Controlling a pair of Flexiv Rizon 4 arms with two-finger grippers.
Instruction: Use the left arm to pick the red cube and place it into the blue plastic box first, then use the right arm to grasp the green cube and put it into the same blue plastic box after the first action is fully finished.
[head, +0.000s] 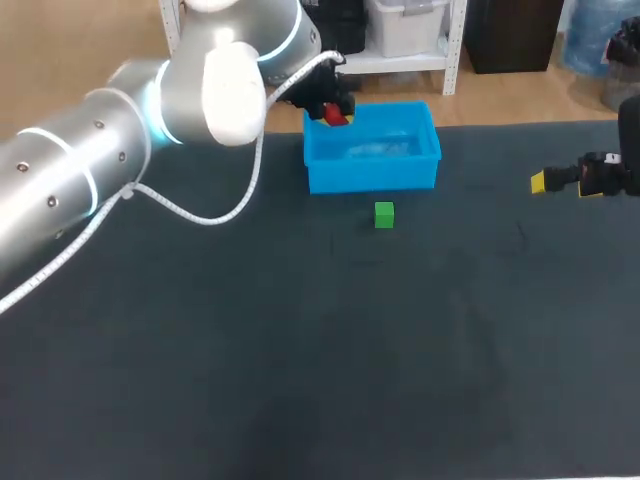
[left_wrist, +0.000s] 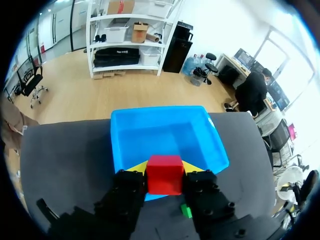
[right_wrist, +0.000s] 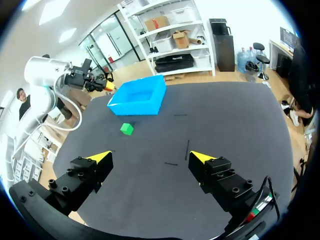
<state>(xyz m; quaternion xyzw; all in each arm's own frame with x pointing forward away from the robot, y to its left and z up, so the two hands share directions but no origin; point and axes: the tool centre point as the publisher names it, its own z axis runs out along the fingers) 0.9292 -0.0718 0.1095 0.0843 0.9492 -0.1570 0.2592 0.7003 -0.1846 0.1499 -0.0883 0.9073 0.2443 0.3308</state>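
The left tool (left_wrist: 165, 169) was clamped on the red cube (left_wrist: 164, 175). Its two yellow-tipped fingers pressed the cube from opposite sides, and the cube's top face and front face showed between them. In the left wrist view the cube sat in front of the blue plastic box (left_wrist: 119, 145), covering the middle of the wall nearest the tool, with the box's bare floor showing ahead of it. In the head view the left arm (head: 80, 170) came in from the left side and reached across to the far left corner of the box. There it held the cube above the level of the rim. Whether the cube hung over the inside or only over the rim could not be told.

The green cube (head: 384, 214) rested on the dark worktop (head: 300, 350), near the box's front wall but apart from it, roughly opposite the wall's middle. In the left wrist view it showed partly under the left tool.

The right tool (right_wrist: 151, 157) hovered over the right side of the worktop, well apart from the box and the green cube. Its fingers were spread wide with nothing between them. The box and the green cube lay ahead of it, with the left arm beside the box.
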